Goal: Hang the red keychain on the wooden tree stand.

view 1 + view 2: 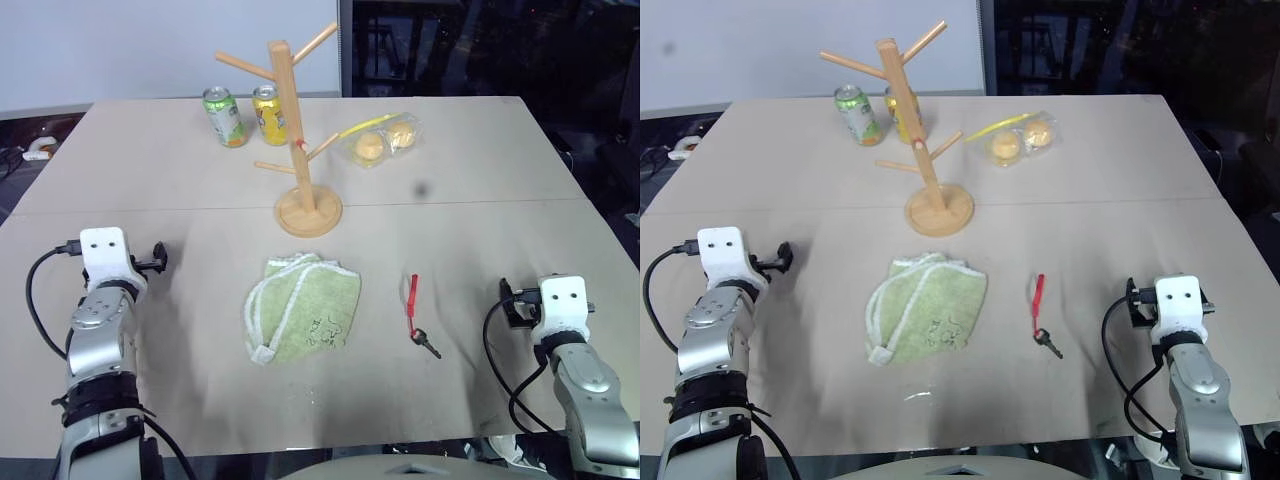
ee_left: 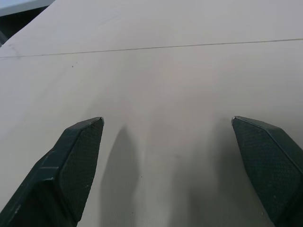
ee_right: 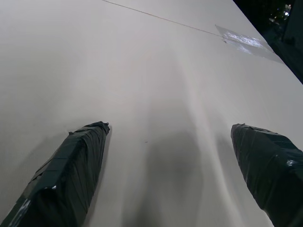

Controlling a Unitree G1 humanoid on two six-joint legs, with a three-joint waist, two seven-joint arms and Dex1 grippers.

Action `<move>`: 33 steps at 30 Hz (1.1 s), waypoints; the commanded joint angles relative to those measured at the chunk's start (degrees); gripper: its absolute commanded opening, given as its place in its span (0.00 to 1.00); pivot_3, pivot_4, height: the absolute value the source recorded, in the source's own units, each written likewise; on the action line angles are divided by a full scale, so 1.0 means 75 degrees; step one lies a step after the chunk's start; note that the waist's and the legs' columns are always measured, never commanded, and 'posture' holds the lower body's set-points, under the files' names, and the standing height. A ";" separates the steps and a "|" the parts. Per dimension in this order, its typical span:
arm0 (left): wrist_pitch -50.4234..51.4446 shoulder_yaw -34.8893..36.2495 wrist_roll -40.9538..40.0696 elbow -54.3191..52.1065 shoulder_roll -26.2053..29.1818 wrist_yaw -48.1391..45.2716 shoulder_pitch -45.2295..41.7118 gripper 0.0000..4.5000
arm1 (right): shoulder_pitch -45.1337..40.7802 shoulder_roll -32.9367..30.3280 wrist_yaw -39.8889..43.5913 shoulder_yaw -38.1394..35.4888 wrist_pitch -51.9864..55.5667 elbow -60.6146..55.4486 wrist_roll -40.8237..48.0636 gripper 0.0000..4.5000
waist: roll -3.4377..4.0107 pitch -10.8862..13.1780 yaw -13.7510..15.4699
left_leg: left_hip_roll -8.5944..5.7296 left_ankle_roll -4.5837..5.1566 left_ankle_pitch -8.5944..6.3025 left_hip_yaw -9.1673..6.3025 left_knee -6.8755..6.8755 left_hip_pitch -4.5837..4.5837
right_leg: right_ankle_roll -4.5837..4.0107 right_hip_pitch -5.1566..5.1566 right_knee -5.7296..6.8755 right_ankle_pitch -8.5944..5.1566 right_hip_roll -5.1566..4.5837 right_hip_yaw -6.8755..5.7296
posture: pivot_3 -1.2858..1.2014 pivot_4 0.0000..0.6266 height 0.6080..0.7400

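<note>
Here both tools, left and right, gape wide over bare table.

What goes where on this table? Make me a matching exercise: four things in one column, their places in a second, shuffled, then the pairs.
Things:
1. red keychain
2. wooden tree stand
3. green cloth
4. green can

Places:
A. far side of the table, left of the yellow can
B. flat on the table, between the cloth and the right pincer
C. upright beyond the cloth, disc base on the table
D. folded near the table's middle, before the stand

Pairs: 1-B, 2-C, 3-D, 4-A
</note>
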 commanded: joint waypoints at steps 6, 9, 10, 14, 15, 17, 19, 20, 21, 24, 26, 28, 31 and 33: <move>0.1116 -0.0738 -0.1151 -0.1184 0.0726 -0.3066 -0.0115 1.00 | -0.0567 -0.0895 0.1588 -0.0103 0.0083 -0.0142 0.0960 1.00 | -0.0004 0.0033 -0.0025 | -0.0001 -0.0009 -0.0005 0.0005 0.0011 -0.0004 | 0.0000 -0.0004 0.0001 0.0000 0.0002 -0.0005 | 0.52 0.24 1.00; 0.1622 -0.1063 -0.1573 -0.1789 0.1315 -0.4313 -0.0356 1.00 | -0.0669 -0.1501 0.2851 -0.0190 0.0320 -0.0529 0.1944 1.00 | -0.0029 0.0059 -0.0072 | 0.0004 0.0002 0.0002 -0.0007 0.0013 -0.0014 | -0.0006 -0.0007 0.0004 0.0001 0.0016 -0.0005 | 0.52 0.24 1.00; 0.1736 -0.1212 -0.1685 -0.2016 0.1535 -0.4767 -0.0386 1.00 | -0.0678 -0.1745 0.3273 -0.0222 0.0455 -0.0702 0.2299 1.00 | -0.0030 0.0059 -0.0081 | 0.0006 0.0003 0.0003 -0.0009 0.0009 -0.0022 | -0.0007 -0.0016 0.0003 0.0002 0.0019 -0.0006 | 0.52 0.24 1.00; 0.2636 -0.1586 -0.2478 -0.2849 0.2280 -0.6290 -0.0646 1.00 | -0.0741 -0.2678 0.4526 -0.0358 0.1113 -0.1288 0.3536 1.00 | -0.0026 0.0062 -0.0113 | 0.0005 0.0003 0.0003 -0.0012 0.0012 -0.0076 | -0.0007 -0.0059 0.0000 0.0003 0.0027 -0.0004 | 0.52 0.24 1.00; 0.2992 -0.1668 -0.2767 -0.3108 0.2508 -0.6691 -0.0767 1.00 | -0.0735 -0.2920 0.4821 -0.0393 0.1258 -0.1447 0.3819 1.00 | -0.0025 0.0063 -0.0110 | 0.0004 0.0003 0.0003 -0.0012 0.0017 -0.0089 | -0.0007 -0.0069 0.0001 0.0003 0.0028 -0.0003 | 0.52 0.24 1.00; 0.3578 -0.1855 -0.3270 -0.3631 0.2953 -0.7444 -0.0937 1.00 | -0.0742 -0.3328 0.5274 -0.0435 0.1522 -0.1761 0.4340 1.00 | -0.0028 0.0072 -0.0100 | 0.0005 0.0003 0.0003 -0.0026 0.0036 -0.0115 | -0.0006 -0.0079 0.0000 0.0002 0.0038 -0.0016 | 0.52 0.24 1.00; 0.3887 -0.2089 -0.3543 -0.4056 0.3322 -0.8035 -0.0957 1.00 | -0.0807 -0.3577 0.5511 -0.0415 0.1654 -0.2013 0.4702 1.00 | -0.0032 0.0078 -0.0096 | 0.0004 0.0004 0.0002 -0.0030 0.0042 -0.0116 | -0.0004 -0.0078 -0.0002 0.0001 0.0061 -0.0018 | 0.52 0.24 1.00; 0.3865 -0.2255 -0.3536 -0.4221 0.3488 -0.8310 -0.0905 1.00 | -0.0850 -0.3649 0.5561 -0.0385 0.1681 -0.2129 0.4831 1.00 | -0.0031 0.0079 -0.0099 | 0.0003 0.0004 0.0002 -0.0031 0.0042 -0.0116 | -0.0001 -0.0076 -0.0003 0.0000 0.0063 -0.0017 | 0.52 0.24 1.00; 0.3498 -0.2560 -0.3285 -0.4301 0.3594 -0.8617 -0.0804 1.00 | -0.0928 -0.3699 0.5618 -0.0281 0.1663 -0.2255 0.4885 1.00 | -0.0028 0.0081 -0.0097 | 0.0002 0.0004 0.0001 -0.0031 0.0045 -0.0114 | 0.0024 -0.0075 -0.0001 -0.0015 0.0064 -0.0015 | 0.52 0.24 1.00; 0.2448 -0.3238 -0.2590 -0.4206 0.3509 -0.9030 -0.0658 1.00 | -0.1029 -0.3804 0.5773 -0.0045 0.1521 -0.2507 0.4879 1.00 | -0.0009 0.0091 -0.0087 | 0.0001 0.0005 0.0002 -0.0026 0.0050 -0.0108 | 0.0028 -0.0075 0.0002 -0.0017 0.0069 -0.0010 | 0.52 0.24 1.00; 0.1915 -0.3493 -0.2294 -0.4064 0.3376 -0.9137 -0.0617 1.00 | -0.1004 -0.3847 0.5856 0.0036 0.1426 -0.2617 0.4843 1.00 | -0.0014 0.0094 -0.0057 | 0.0004 0.0006 0.0002 -0.0037 0.0059 -0.0110 | 0.0027 -0.0075 0.0005 -0.0017 0.0072 -0.0015 | 0.52 0.24 1.00; 0.1235 -0.3832 -0.1948 -0.4024 0.3141 -0.9240 -0.0421 1.00 | -0.0818 -0.3993 0.6154 0.0186 0.1098 -0.2803 0.4590 1.00 | -0.0014 0.0096 -0.0028 | 0.0007 0.0006 0.0003 -0.0046 0.0070 -0.0115 | 0.0027 -0.0075 0.0009 -0.0016 0.0076 -0.0020 | 0.52 0.24 1.00; 0.0194 -0.4174 -0.1387 -0.3815 0.2896 -0.9310 -0.0200 1.00 | -0.0651 -0.4129 0.6338 0.0327 0.0799 -0.2904 0.4341 1.00 | -0.0017 0.0095 0.0027 | 0.0005 0.0007 0.0002 -0.0041 0.0072 -0.0117 | 0.0025 -0.0074 0.0008 -0.0016 0.0075 -0.0015 | 0.52 0.24 1.00; -0.0678 -0.4311 -0.0892 -0.3412 0.2644 -0.9084 -0.0173 1.00 | -0.0645 -0.4142 0.6313 0.0395 0.0694 -0.2925 0.4238 1.00 | -0.0018 0.0096 0.0051 | 0.0005 0.0007 0.0002 -0.0038 0.0074 -0.0120 | 0.0024 -0.0075 0.0006 -0.0015 0.0075 -0.0012 | 0.52 0.24 1.00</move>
